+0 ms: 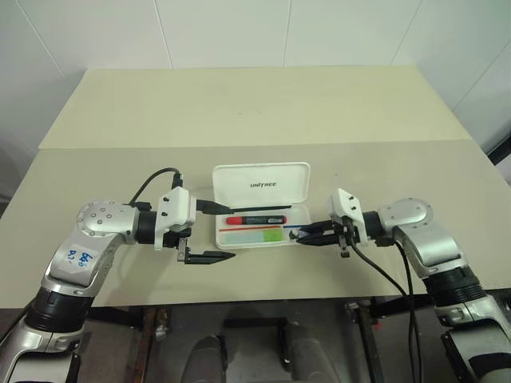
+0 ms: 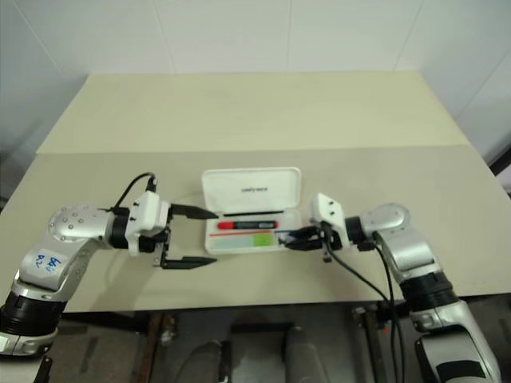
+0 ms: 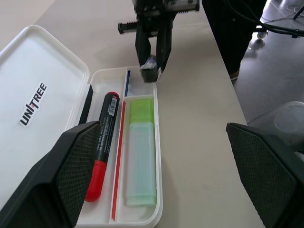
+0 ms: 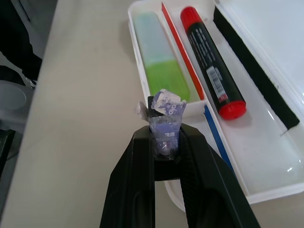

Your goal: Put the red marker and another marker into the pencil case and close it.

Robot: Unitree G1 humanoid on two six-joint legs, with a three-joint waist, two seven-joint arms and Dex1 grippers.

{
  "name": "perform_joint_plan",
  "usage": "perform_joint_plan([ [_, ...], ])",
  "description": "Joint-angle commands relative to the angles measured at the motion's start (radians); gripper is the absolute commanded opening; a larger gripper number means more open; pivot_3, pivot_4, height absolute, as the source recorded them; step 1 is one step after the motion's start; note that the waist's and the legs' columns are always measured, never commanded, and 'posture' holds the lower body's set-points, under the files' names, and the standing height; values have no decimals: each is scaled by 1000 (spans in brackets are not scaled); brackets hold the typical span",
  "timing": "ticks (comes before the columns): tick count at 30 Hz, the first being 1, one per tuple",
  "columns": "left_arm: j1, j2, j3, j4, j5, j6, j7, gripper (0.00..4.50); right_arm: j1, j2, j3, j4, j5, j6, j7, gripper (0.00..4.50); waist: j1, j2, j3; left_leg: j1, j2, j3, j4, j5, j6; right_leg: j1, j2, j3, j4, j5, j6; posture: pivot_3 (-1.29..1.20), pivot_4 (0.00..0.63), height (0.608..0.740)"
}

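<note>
Plainly, the left gripper [image 1: 209, 232] has its jaws spread wide with nothing between them, one finger hanging by the left end of the pencil case [image 1: 297, 238] and the other over bare counter [image 1: 239, 112] in front of it. The right gripper [image 1: 302, 234] has its jaws pressed nearly together, pinching a small clear-wrapped item between their tips, and it sits just off the case's right end, near the front corner. Both markers already lie in the tray: the red marker [image 1: 256, 219] behind, another marker [image 1: 264, 234] in front, each with its long axis along the case, running left to right between the two grippers. What I judge is left is setting the wrapped item into the case, then the closing. The lid [image 1: 262, 185] stands up from the hinge on the far side, so it must swing toward the robot; each gripper is about equally near to it. Whether the right tips touch the tray rim I cannot tell.
</note>
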Motion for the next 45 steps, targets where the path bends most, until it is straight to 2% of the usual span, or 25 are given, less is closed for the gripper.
perform_joint_plan([
  [1, -8, 8, 13, -34, -5, 0, 2, 4500, -47, 16, 9, 42, -23, -47, -5, 353, 0, 0, 0, 0, 0, 0, 0, 0, 0, 0, 0, 0, 0, 0, 0, 0, 150, 740],
  [13, -1, 8, 20, -41, -6, 5, 13, 4500, -80, 21, 35, 91, -46, -65, 48, 353, 1, 0, 0, 0, 0, -1, -1, 0, 0, 0, 0, -1, 1, 3, 5, 0, 150, 740],
  [14, -1, 7, 20, -41, -6, 4, 13, 4500, -79, 22, 35, 88, -47, -67, 46, 1088, 0, 0, 0, 0, 0, -1, -1, 0, 0, 0, 0, -1, 1, 3, 5, 0, 150, 740],
  [15, -1, 8, 20, -40, -6, 4, 12, 4500, -78, 23, 34, 87, -47, -73, 44, 1295, 0, 0, 0, 0, 0, 0, -1, 0, 0, 0, 0, -1, 1, 3, 5, 0, 150, 740],
  [18, -3, 7, 19, -39, -6, 3, 12, 4500, -80, 24, 26, 84, -44, -93, 39, 2318, 0, 0, 0, 1, 0, -1, -1, 0, 0, 0, 0, -1, 1, 3, 5, 0, 150, 740],
  [19, -4, 7, 19, -38, -6, 3, 12, 4500, -82, 23, 22, 79, -39, -92, 41, 2816, 0, 0, 0, 1, 0, -1, -1, 0, 0, 0, 0, -1, 1, 3, 5, 0, 150, 740],
  [24, -6, 5, 15, -37, -4, 0, 10, 4500, -88, 21, -3, 43, -19, -96, 32, 4486, 0, 0, 0, 0, 0, 0, -1, 0, 0, 0, 0, -1, 1, 2, 4, 0, 150, 740],
  [31, 1, 10, 32, -35, -9, 1, 13, 4500, -38, -19, -99, -174, 99, 5, 8, 4486, 2, 0, 0, 0, 0, -1, -2, 0, 0, -1, 0, -1, 2, 3, 5, 0, 150, 740],
  [37, 43, 18, 97, -38, -39, 16, 35, 4500, 129, -90, -267, -401, 242, 141, -78, 4486, 23, -1, 0, 0, 0, -2, -2, -1, -1, -1, 0, -2, 0, 2, 4, 0, 150, 740],
  [38, 50, 18, 108, -37, -42, 15, 38, 4064, 158, -101, -293, -433, 265, 162, -92, 4500, 24, -1, 0, 0, 0, -1, -2, -1, -1, -1, 0, -2, 0, 2, 3, 0, 150, 740],
  [39, 57, 19, 121, -33, -44, 12, 38, 3910, 197, -113, -325, -467, 280, 155, -97, 4500, 25, -1, 0, 0, 0, -1, -2, -1, -1, -1, 0, -2, -1, 1, 3, 0, 150, 740],
  [41, 68, 22, 139, -18, -42, -2, 34, 3211, 257, -141, -375, -519, 314, 175, -109, 4500, 26, -1, 0, -1, 0, -1, -2, -1, -1, 0, 0, -2, -1, 0, 0, 0, 150, 740],
  [45, 71, 21, 152, 4, -39, -17, 23, 1795, 293, -179, -399, -548, 337, 196, -127, 4500, 21, -1, 0, 0, 0, 0, -1, -1, -1, 0, 0, -1, -3, -3, -4, 0, 150, 740],
])
